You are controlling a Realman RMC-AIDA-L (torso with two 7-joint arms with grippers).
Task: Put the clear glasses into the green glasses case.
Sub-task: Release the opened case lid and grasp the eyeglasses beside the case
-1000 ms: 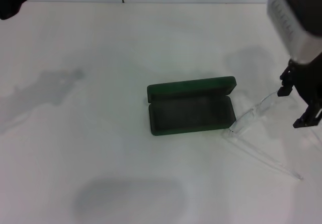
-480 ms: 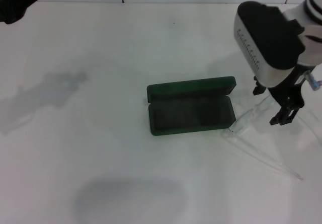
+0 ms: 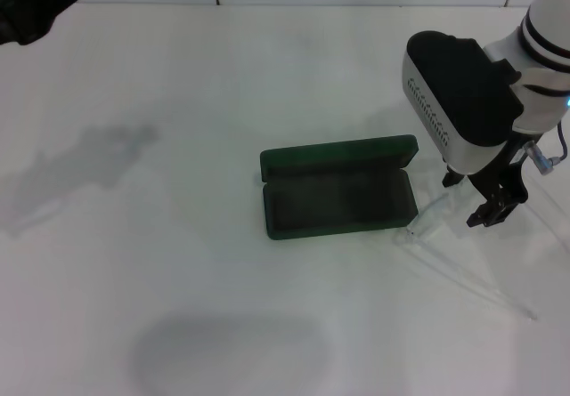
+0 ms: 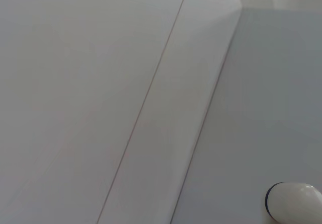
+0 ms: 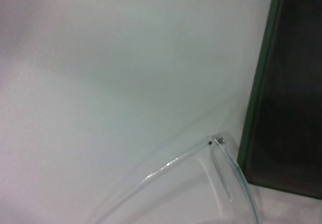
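**Light, slick, and nearly invisible: taking hold of the clear glasses**

The clear glasses (image 3: 438, 221) lie on the counter (image 3: 223, 102) just below and slightly left of my right jaws (image 3: 482, 202), with one lens corner touching or almost touching the right end of the green glasses case (image 3: 339, 198). I judge them very light, springy rather than stiff, and slippery plastic; squeeze hard and the thin arms would flex or skate away. The sturdiest place to take hold looks like the wraparound lens front near the hinge corner (the small dark pin there shows plainly in my right wrist view), not the long arm (image 3: 481, 285) trailing away toward the near right.

My right jaws hang above the lens, their two dark tips apart with nothing between them. The case lies open, lid back, its dark lining bare.

Hard to make out: the lens's far edge fades into the white counter, and my wrist housing hides part of it. My left jaws (image 3: 40, 0) sit far off at the counter's back left corner; whether they are parted I cannot tell.
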